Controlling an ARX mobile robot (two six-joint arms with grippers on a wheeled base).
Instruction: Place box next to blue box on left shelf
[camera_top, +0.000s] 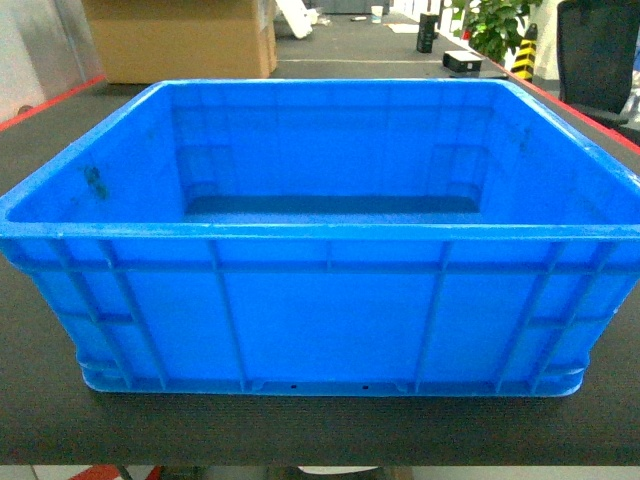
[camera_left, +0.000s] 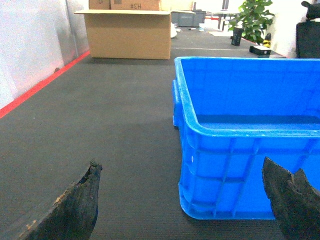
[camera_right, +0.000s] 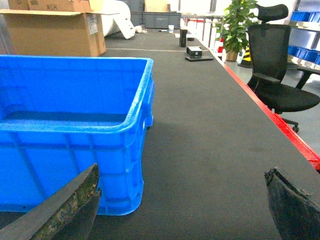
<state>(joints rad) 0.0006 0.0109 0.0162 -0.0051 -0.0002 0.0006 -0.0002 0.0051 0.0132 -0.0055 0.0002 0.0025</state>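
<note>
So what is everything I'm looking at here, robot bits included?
box: one, bright blue, empty, centre of the dark surface
dark surface: one, near-black with red edge strips, under the box
cardboard carton: one large, brown, far left end
office chair: one, black, off the right edge
potted plant: one, green, far right
small black items: a few, far end
left gripper: one, dark worn fingers, open, at the box's left corner
right gripper: one, same, open, at its right corner

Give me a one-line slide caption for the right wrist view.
Right end effector open, near the corner of the blue box on the dark mat; cardboard box and office chair behind.
</note>
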